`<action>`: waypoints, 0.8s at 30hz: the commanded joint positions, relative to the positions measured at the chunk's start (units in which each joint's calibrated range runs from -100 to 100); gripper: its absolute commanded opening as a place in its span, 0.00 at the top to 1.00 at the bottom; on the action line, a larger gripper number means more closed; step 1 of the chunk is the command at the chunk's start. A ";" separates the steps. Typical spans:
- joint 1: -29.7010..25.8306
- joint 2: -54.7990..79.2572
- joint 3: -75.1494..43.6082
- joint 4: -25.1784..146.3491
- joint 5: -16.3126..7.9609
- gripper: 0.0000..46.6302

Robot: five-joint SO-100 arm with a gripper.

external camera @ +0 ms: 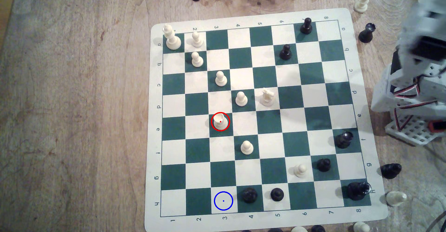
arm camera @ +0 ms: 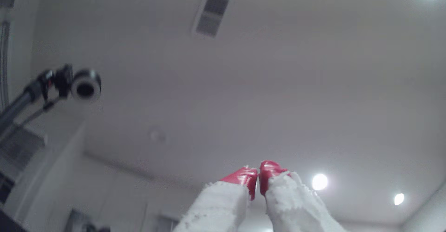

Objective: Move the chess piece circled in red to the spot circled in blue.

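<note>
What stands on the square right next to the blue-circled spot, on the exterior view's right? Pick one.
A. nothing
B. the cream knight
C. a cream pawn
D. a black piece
D: a black piece stands on the dark green square adjoining the blue-circled spot on the exterior view's right; the cream knight is several rows away, near the board's middle.

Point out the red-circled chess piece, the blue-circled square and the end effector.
chess piece (external camera: 220, 121), exterior view, its cup-like top.
blue-circled square (external camera: 223, 200), exterior view, its centre dot.
end effector (arm camera: 258, 172), wrist view, between its red tips.
</note>
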 commanded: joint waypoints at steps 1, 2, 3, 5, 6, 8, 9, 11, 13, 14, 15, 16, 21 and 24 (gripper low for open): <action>-0.16 -0.20 0.00 16.41 -0.24 1.00; -0.08 -0.20 -0.73 18.95 -0.24 1.00; -0.08 -0.20 -1.64 21.90 -0.24 1.00; 0.08 -0.20 -5.72 35.98 -0.24 1.00; 0.08 -0.20 -7.35 41.96 -0.24 1.00; 0.08 -0.20 -11.88 55.48 -0.29 1.00; 0.08 -0.20 -13.33 58.75 -0.29 1.00; -0.23 -0.20 -17.41 67.02 0.00 0.97; -1.17 0.06 -22.03 77.18 -0.29 0.89; -2.19 1.16 -24.03 81.27 -0.54 0.89; -3.13 2.27 -24.94 82.67 -1.07 0.94; -3.83 3.11 -25.39 83.49 -1.07 0.99; -5.16 17.97 -37.36 97.00 -1.12 1.00; -7.27 27.65 -46.97 102.81 -2.69 1.00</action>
